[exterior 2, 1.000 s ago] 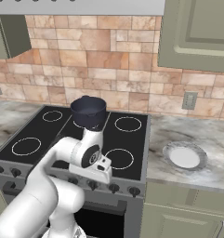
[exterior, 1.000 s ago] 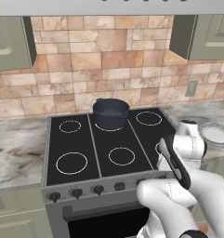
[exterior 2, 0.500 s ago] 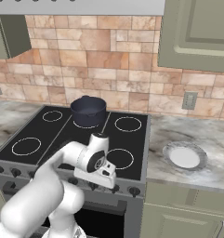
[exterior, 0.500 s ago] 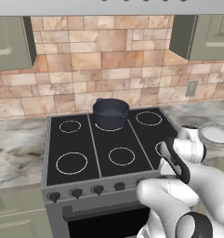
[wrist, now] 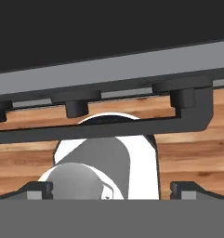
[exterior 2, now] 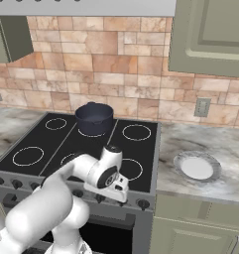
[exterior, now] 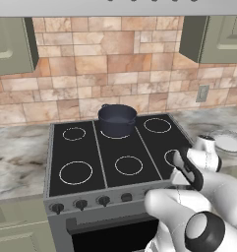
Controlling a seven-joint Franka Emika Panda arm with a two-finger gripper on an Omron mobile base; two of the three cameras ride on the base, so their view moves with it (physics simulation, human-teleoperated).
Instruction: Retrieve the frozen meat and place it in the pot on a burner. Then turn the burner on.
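One pot [exterior: 117,120] stands on the back middle burner [exterior: 115,133] of the black cooktop [exterior: 78,152], its inside too dark for me to tell what it holds, but the frozen meat is likely in it already, so the task looks to be at turning the burner on. The gripper [wrist: 111,189] hangs low in front of the stove, looking along the row of knobs [wrist: 76,109] and the oven handle [wrist: 132,124] toward the wooden floor [wrist: 192,158]; its two tips stand wide apart at the bottom corners of the hand view, holding nothing. A white plate [exterior 2: 197,167] lies on the marble counter [exterior 2: 210,144] to the right of the stove. As a judgement, frozen meat should be stiff and fairly heavy for its size, with a frosty, slippery skin — best taken across its narrower middle with a firm squeeze, jaws flat against opposite sides, so it cannot pivot or slide out. The pot's straight walls and open top should accept a drop from just above the rim.
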